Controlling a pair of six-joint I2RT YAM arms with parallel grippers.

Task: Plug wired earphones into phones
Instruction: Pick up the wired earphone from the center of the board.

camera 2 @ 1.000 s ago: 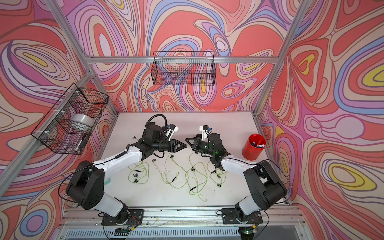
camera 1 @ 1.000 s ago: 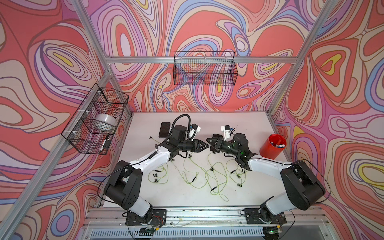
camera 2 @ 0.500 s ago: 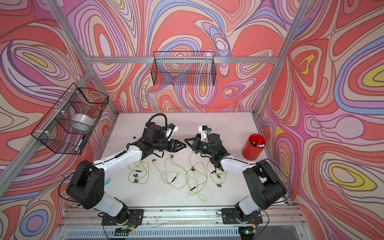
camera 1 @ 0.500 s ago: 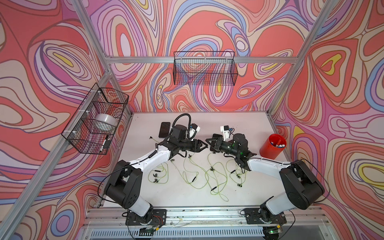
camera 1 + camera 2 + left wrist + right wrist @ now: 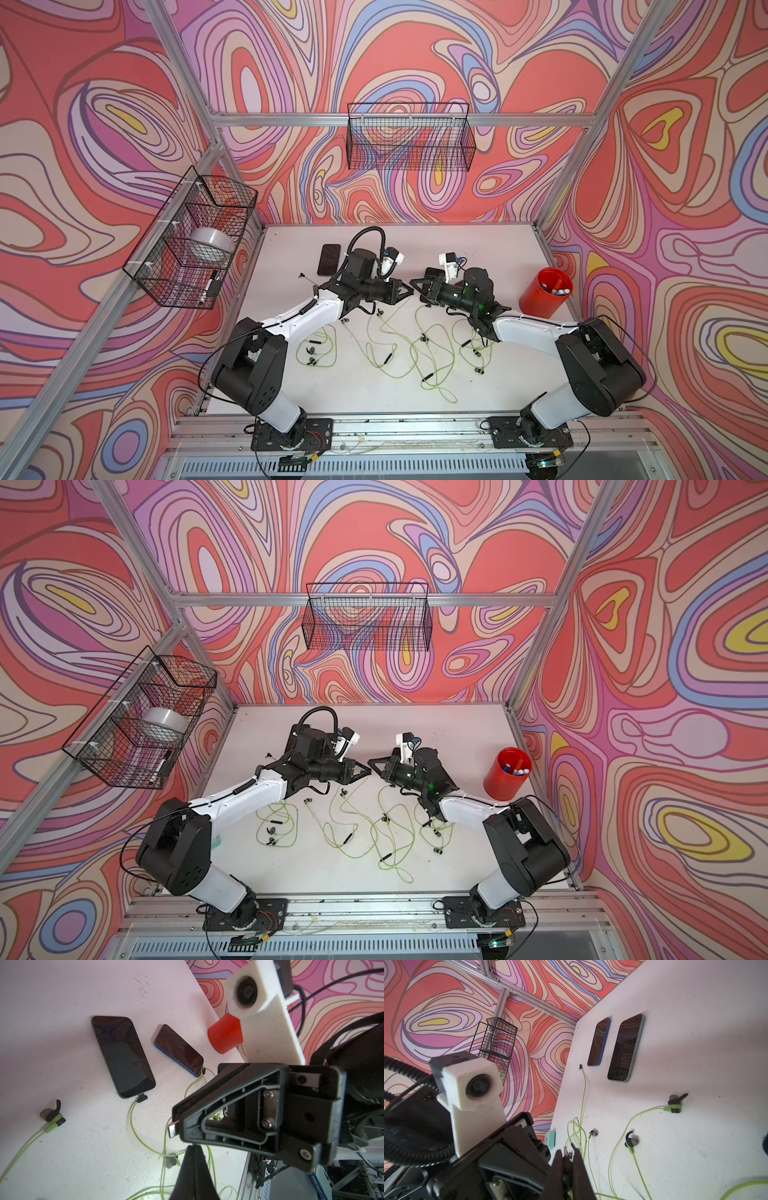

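Above the table's middle my two grippers meet tip to tip in both top views. My right gripper [image 5: 568, 1154] is shut on a dark earphone plug, whose metal tip [image 5: 172, 1129] sticks out past its fingers. My left gripper [image 5: 194, 1148] is shut right beside it, with a sliver of yellow-green cord showing where its tips meet. Two phones [image 5: 122, 1055] [image 5: 178, 1049] lie flat, each with a plug in its end. Two more phones [image 5: 599, 1042] [image 5: 626, 1048] lie side by side with a loose plug [image 5: 580, 1067] near them. Several cords [image 5: 399, 345] sprawl across the table.
A red cup [image 5: 545, 291] with pens stands at the right edge. Earbuds [image 5: 53, 1115] [image 5: 630, 1141] lie loose on the white table. A mint-green clock [image 5: 551, 1138] sits at the table's left edge. Wire baskets hang on the back wall [image 5: 409, 137] and the left wall [image 5: 191, 237].
My left gripper's jaws, open a moment ago, have closed next to the right gripper's tips. Both arms have hardly moved.
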